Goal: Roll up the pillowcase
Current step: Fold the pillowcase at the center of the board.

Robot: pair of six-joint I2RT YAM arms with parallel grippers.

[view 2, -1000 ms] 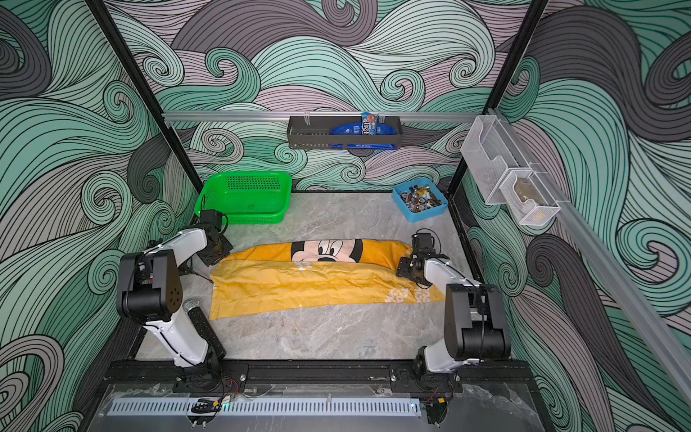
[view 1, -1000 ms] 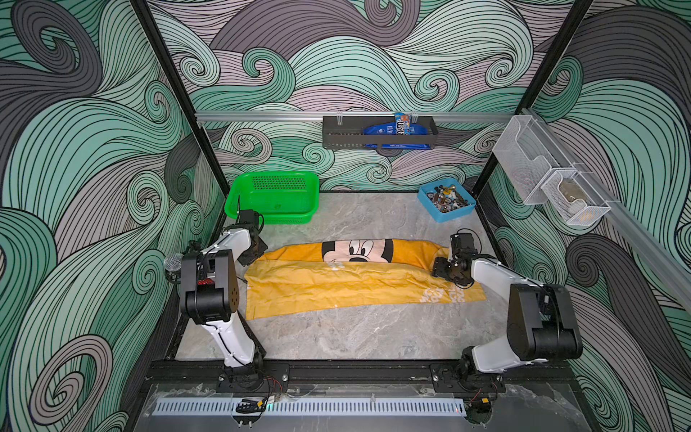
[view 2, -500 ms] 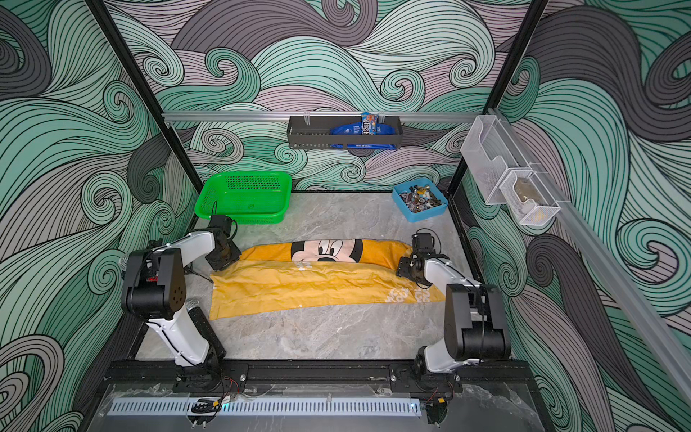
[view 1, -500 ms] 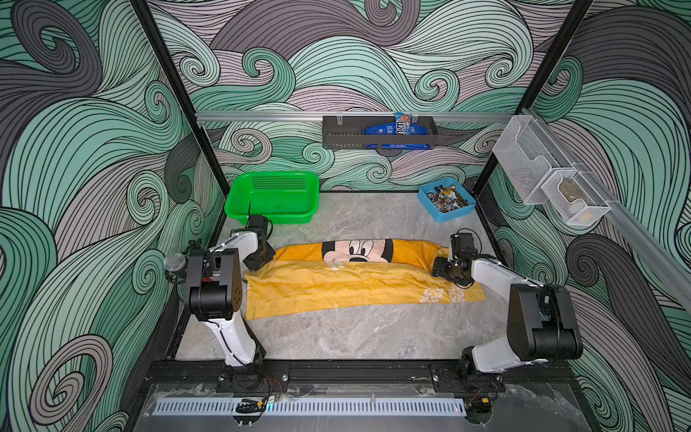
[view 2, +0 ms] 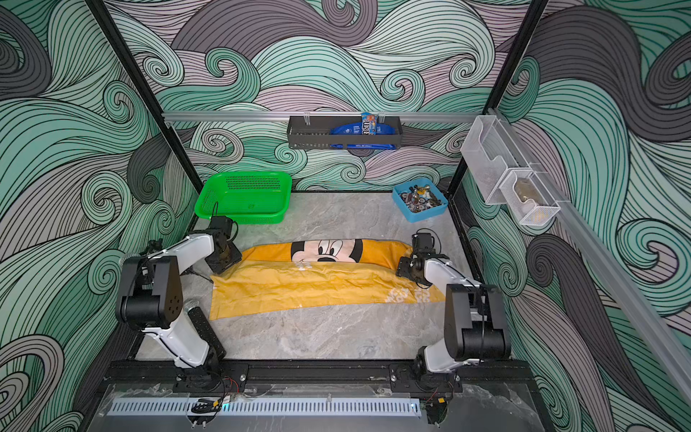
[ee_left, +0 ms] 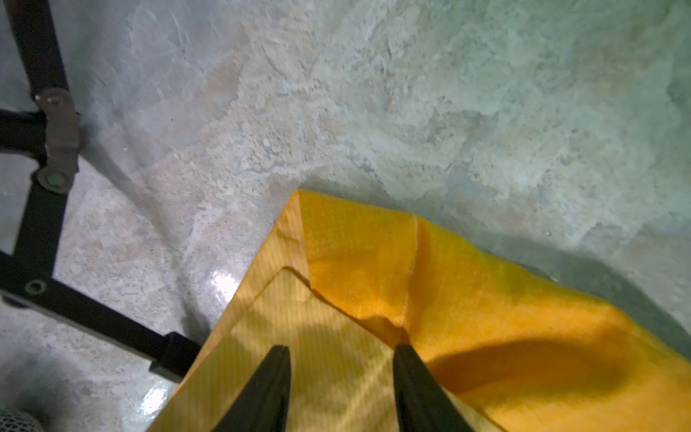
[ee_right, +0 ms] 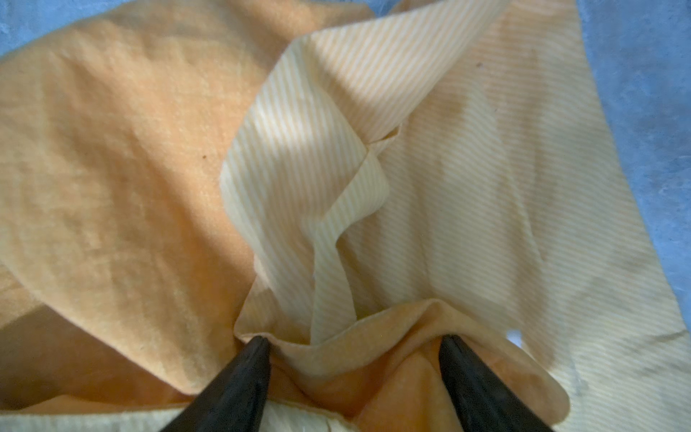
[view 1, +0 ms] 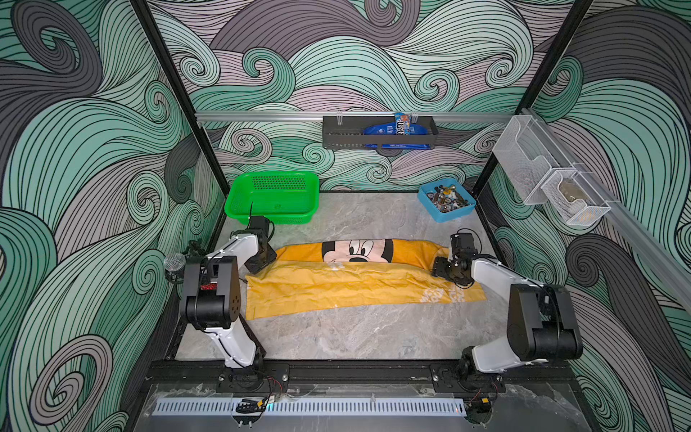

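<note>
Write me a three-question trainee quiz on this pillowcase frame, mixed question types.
1. True or false: the pillowcase lies inside the green basket.
2. Which claw stands over the cloth end nearer the blue tray?
A. left claw
B. right claw
3. Fill in: the cartoon face shows on the cloth's ___ edge, toward the back wall.

Key: 1 false, it lies on the table; 2 B; 3 far.
</note>
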